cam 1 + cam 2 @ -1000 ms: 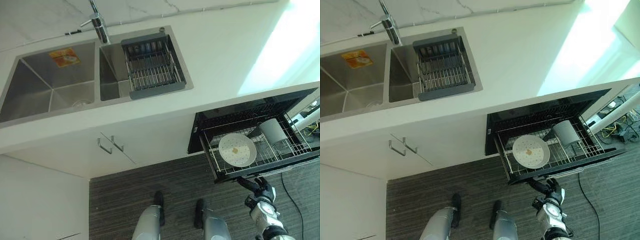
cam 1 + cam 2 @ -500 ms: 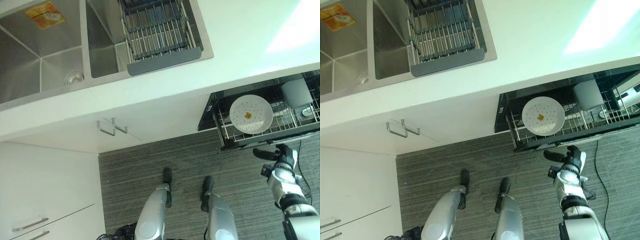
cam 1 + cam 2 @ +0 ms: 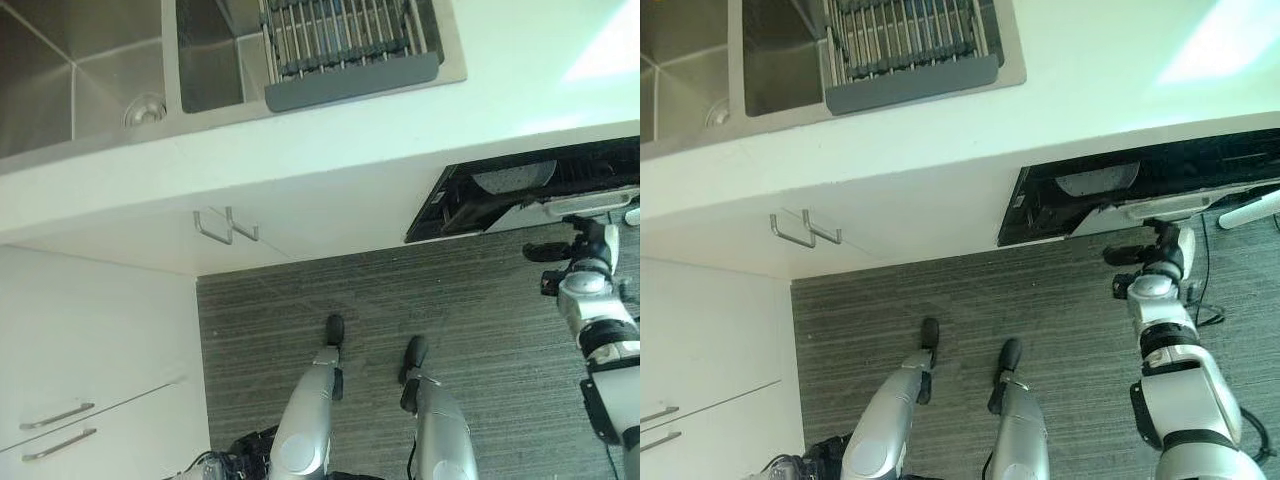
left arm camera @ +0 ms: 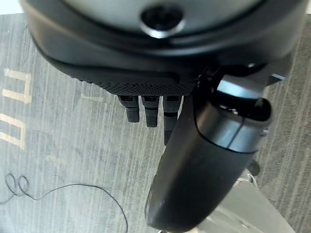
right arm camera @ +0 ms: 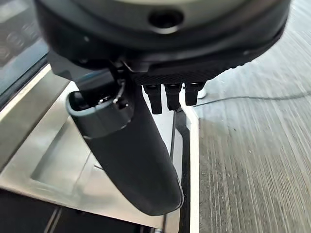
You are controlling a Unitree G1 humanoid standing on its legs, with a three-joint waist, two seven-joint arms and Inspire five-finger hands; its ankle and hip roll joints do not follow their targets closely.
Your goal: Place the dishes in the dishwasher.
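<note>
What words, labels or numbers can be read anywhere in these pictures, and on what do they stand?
None can be read.
Dishwasher: pale marks at the left end of its dark front, too small to read.
Floor: pale block-shaped marks in the left wrist view, cut off and not legible.
Sink, drying rack, cupboard handles and right hand: no print visible.

Silver-grey arm with black joints, dark right hand (image 3: 1162,250).
</note>
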